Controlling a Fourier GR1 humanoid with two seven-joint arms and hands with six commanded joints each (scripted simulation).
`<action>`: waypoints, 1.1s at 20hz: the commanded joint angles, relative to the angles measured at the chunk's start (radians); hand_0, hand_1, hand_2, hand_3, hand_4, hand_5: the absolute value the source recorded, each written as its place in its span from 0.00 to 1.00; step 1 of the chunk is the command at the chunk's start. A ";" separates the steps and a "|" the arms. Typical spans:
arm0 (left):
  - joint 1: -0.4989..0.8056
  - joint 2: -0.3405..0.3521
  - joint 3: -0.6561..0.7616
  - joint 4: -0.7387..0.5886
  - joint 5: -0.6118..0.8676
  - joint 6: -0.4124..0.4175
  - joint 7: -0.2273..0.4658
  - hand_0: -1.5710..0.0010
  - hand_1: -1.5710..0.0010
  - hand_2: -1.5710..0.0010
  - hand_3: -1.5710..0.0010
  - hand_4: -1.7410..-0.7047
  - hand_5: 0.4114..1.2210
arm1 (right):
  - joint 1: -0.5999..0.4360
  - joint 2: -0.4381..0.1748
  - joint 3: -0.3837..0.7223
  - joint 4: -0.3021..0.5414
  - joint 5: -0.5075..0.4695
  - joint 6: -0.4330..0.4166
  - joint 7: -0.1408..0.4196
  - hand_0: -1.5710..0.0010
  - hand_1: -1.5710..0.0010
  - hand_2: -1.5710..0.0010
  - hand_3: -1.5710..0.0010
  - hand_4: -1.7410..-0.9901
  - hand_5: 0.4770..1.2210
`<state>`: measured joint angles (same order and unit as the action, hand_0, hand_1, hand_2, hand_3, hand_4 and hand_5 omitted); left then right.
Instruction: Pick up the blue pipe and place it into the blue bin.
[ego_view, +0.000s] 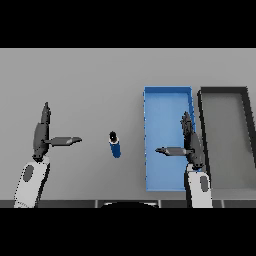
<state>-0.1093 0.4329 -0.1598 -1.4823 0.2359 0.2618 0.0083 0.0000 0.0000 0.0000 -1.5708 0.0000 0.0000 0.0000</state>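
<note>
Head view, looking down on the grey table (90, 80): a short blue pipe (115, 145) stands alone near the middle of the surface, its dark open end toward the far side, touched by neither hand. Whether it stands fully upright or leans slightly is hard to judge from this angle.

Just to its right lies the blue bin (148, 150), a long open tray; nothing can be seen inside it, though part of its floor and right wall is covered by the robot's arm. Beside the bin, further right, sits a dark grey bin (246, 140) with a pale floor, its near right corner running close to the picture's edge.

The left hand (41, 135) hovers well to the left of the pipe, fingers straight and pointing away from the robot, thumb stuck out toward the pipe, holding nothing. The right hand (190, 140) hangs over the right side of the blue bin in the same spread pose, fingers straight, thumb pointing left across the bin, also holding nothing. Both forearms are cut off at the scene's lower edge.
</note>
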 joint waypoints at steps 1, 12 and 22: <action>0.000 0.000 0.000 0.000 0.000 0.000 -0.004 1.00 1.00 1.00 1.00 0.64 0.22 | 0.000 0.000 0.000 0.000 0.000 -0.001 0.000 1.00 1.00 1.00 1.00 0.69 0.19; -0.009 0.197 -0.063 0.001 0.031 -0.350 -0.097 1.00 1.00 1.00 1.00 0.64 0.22 | 0.086 -0.104 0.110 -0.105 0.149 0.057 -0.057 1.00 1.00 1.00 1.00 0.70 0.19; 0.071 0.227 -0.183 -0.154 0.048 -0.514 -0.106 1.00 1.00 1.00 1.00 0.60 0.13 | 0.078 -0.122 0.112 -0.116 0.170 0.052 -0.057 1.00 1.00 1.00 1.00 0.71 0.18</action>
<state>-0.0380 0.6592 -0.3431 -1.6368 0.2843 -0.2532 -0.0989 0.0784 -0.1220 0.1122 -1.6867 0.1699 0.0526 -0.0582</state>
